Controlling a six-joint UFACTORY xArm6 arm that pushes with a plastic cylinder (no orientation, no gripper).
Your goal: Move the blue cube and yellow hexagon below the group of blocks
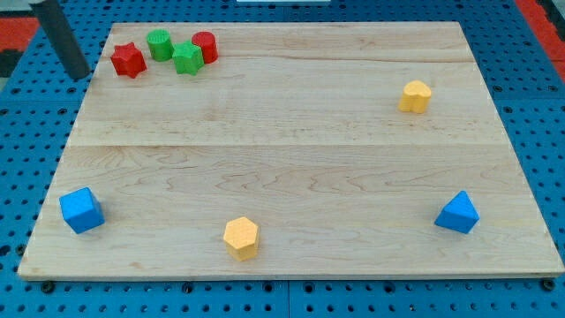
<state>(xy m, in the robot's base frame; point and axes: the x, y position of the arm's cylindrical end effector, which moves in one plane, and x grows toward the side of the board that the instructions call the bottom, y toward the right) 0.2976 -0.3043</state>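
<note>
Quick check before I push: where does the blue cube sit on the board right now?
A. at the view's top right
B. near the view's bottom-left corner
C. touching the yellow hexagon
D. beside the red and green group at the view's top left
B: the blue cube lies near the bottom-left corner, apart from the yellow hexagon and far below the red and green group, with my tip up by that group's left.

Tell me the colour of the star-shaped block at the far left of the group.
Red; the red star shows clearly in the camera view.
</note>
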